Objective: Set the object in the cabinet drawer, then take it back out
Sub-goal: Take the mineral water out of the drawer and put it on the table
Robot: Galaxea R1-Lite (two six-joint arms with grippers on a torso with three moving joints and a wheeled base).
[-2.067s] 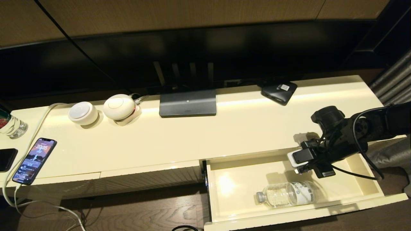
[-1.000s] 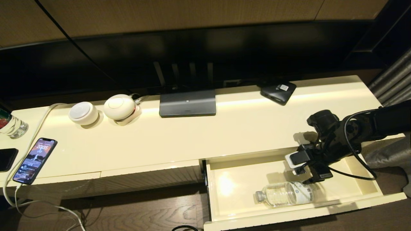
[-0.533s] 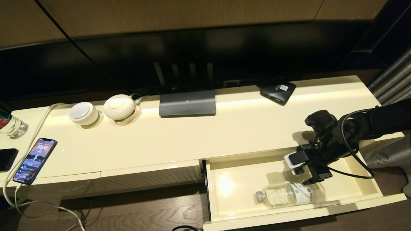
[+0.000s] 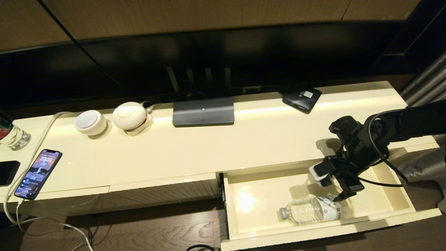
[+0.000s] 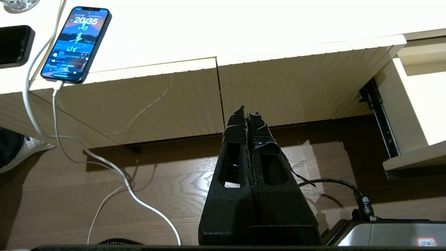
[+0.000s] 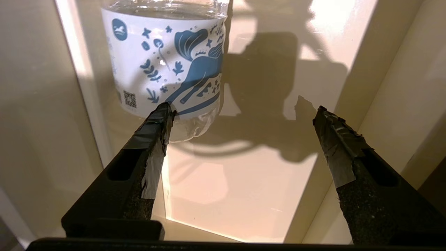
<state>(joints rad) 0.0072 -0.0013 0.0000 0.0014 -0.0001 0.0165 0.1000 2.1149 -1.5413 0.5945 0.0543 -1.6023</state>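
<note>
A: Where was the small clear plastic water bottle with the white-and-blue label (image 4: 310, 210)?

B: Lying on its side in the wide cream drawer (image 4: 383, 204), near the front wall, cap pointing left. The right tool (image 6: 240, 118) hung over its base end, spread wide and empty.

A: And the left tool (image 5: 247, 116)?

B: Clenched on nothing, parked low before the cream desk (image 4: 209, 146).

A: How would the bottle handle?

B: Probably light, smooth and inclined to roll. I'd pinch across the labelled middle, gently, since thin plastic gives.
</note>
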